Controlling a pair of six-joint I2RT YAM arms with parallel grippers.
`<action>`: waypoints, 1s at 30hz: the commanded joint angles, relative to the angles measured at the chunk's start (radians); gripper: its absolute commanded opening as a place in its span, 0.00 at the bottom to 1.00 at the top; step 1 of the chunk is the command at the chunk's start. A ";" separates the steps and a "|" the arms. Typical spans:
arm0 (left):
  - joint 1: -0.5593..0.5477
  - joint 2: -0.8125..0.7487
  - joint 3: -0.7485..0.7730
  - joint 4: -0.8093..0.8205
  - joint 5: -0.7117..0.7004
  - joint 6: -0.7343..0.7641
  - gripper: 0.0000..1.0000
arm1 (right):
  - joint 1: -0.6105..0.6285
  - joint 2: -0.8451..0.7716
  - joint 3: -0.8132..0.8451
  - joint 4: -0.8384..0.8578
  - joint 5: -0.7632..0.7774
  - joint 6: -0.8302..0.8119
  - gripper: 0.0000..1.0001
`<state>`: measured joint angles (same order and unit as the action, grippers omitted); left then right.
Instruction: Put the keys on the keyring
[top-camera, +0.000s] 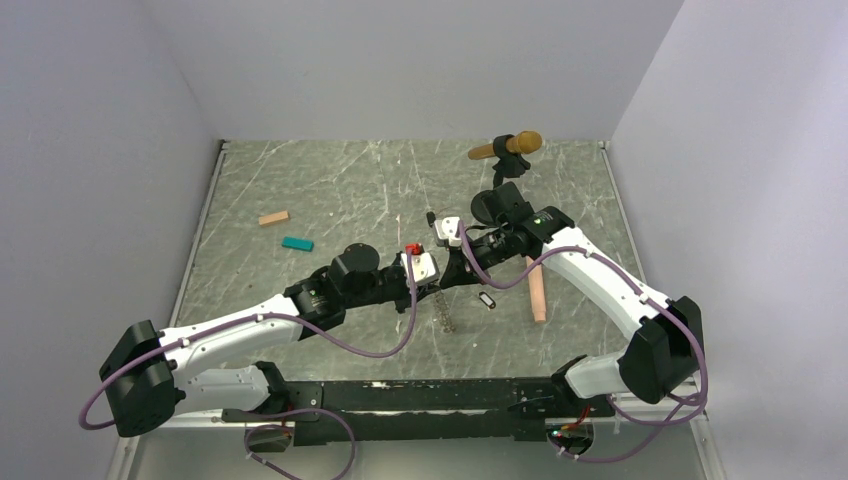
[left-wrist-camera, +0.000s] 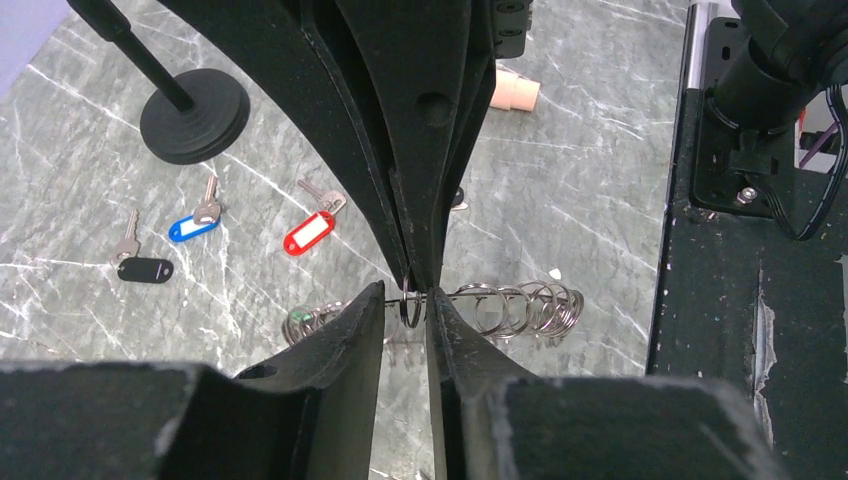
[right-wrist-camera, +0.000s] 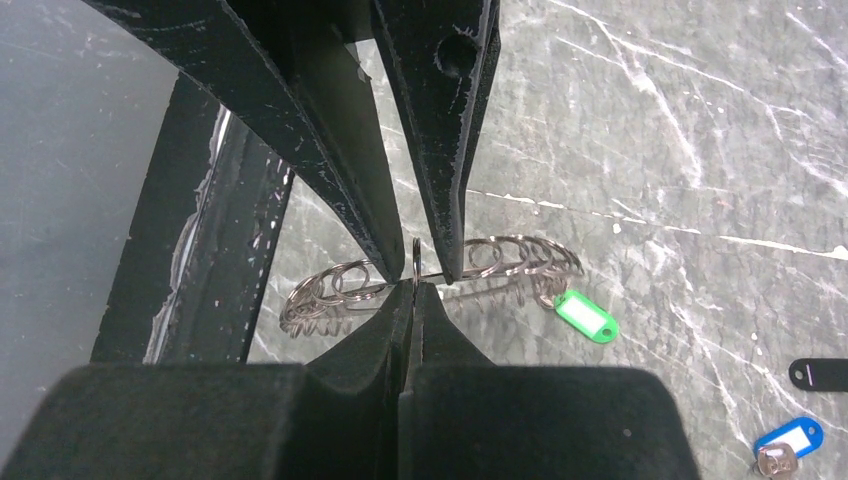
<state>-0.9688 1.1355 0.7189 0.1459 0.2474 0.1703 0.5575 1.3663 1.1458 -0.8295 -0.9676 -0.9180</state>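
The keyring (left-wrist-camera: 520, 305) is a thin wire loop strung with many small split rings; it also shows in the right wrist view (right-wrist-camera: 500, 258) and below both grippers in the top view (top-camera: 446, 310). My right gripper (right-wrist-camera: 414, 285) is shut on one small ring on the wire. My left gripper (left-wrist-camera: 408, 300) faces it, its jaws a narrow gap apart and straddling that same ring. A green-tagged key (right-wrist-camera: 587, 316) hangs on the keyring. Red-tagged (left-wrist-camera: 308, 232), blue-tagged (left-wrist-camera: 193, 227) and black-tagged (left-wrist-camera: 145, 268) keys lie loose on the table. Another tagged key (top-camera: 487, 300) lies right of the keyring.
A black microphone-stand base (left-wrist-camera: 195, 115) stands beyond the loose keys, with a gold microphone (top-camera: 515, 146) on it. A tan block (top-camera: 273, 218) and a teal block (top-camera: 297, 243) lie far left. A pink dowel (top-camera: 536, 288) lies right. The black arm-mount frame (left-wrist-camera: 740, 300) borders the near edge.
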 joint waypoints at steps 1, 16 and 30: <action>-0.005 -0.037 0.014 0.042 -0.016 -0.013 0.27 | 0.006 -0.002 0.049 0.015 -0.040 -0.015 0.00; -0.005 -0.010 0.035 0.001 0.007 -0.008 0.00 | 0.009 -0.003 0.050 0.015 -0.039 -0.013 0.00; -0.006 -0.150 -0.097 0.085 -0.031 0.020 0.00 | 0.002 -0.020 0.069 -0.058 -0.134 -0.083 0.41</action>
<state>-0.9703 1.0649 0.6552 0.1467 0.2184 0.1684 0.5602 1.3689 1.1599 -0.8413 -1.0126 -0.9363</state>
